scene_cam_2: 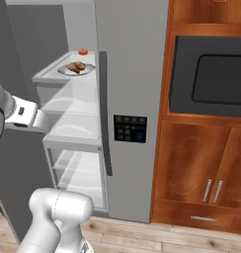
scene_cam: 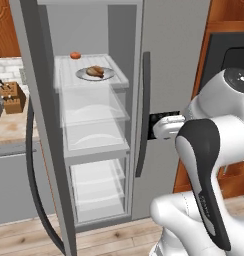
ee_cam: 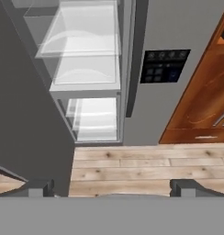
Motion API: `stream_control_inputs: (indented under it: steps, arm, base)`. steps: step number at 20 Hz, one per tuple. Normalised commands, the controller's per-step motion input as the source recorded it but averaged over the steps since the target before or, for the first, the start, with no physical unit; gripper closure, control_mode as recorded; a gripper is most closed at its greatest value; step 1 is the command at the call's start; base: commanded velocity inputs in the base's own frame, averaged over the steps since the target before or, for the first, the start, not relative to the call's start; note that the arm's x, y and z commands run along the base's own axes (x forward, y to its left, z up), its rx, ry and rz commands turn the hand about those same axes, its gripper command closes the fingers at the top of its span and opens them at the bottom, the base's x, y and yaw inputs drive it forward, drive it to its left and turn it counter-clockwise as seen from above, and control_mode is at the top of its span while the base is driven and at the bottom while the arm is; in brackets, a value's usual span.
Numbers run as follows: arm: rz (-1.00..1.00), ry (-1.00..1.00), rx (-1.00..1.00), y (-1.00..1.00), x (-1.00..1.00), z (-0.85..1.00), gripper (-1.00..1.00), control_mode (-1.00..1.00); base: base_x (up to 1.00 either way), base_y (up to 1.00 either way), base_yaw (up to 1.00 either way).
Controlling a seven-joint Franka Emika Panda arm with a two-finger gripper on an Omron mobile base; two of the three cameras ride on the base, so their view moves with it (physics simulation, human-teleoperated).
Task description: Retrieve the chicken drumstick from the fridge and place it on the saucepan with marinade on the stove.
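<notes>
The chicken drumstick (scene_cam: 95, 71) lies on a small grey plate (scene_cam: 108, 75) on the top clear shelf (scene_cam: 121, 75) of the fridge (scene_cam: 169, 55), toward eleven o'clock in the left base view; a small red-orange round item (scene_cam: 75, 55) sits just behind it at about ten o'clock from the plate. The left fridge door (scene_cam: 39, 125) stands swung wide, so the shelves are exposed — the first part of the job looks done. The lower shelves hold nothing I can make out.

In the hand view the gripper (ee_cam: 111, 187) is released, fingertips (ee_cam: 38, 187) spread wide at the bottom with nothing between them, looking at the lower shelves and the wooden floor (ee_cam: 150, 165). The drumstick is untouched — the reach, the grasp, the carry to the saucepan on the stove all appear still ahead.
</notes>
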Motion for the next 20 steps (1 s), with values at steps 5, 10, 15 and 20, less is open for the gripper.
stream_control_inputs:
  steps: [5,10,15,20]
  arm:
    - [0.00,0.00,0.00,0.00,0.00,0.00,-1.00,1.00]
    - [0.00,0.00,0.00,0.00,0.00,0.00,-1.00,1.00]
    - [0.00,0.00,0.00,0.00,0.00,0.00,-1.00,1.00]
    - [0.00,0.00,0.00,0.00,0.00,0.00,-1.00,1.00]
  base:
    - [0.54,0.22,0.00]
    - [0.55,0.31,0.00]
    - [0.46,0.37,0.00]
    - [0.34,0.33,0.00]
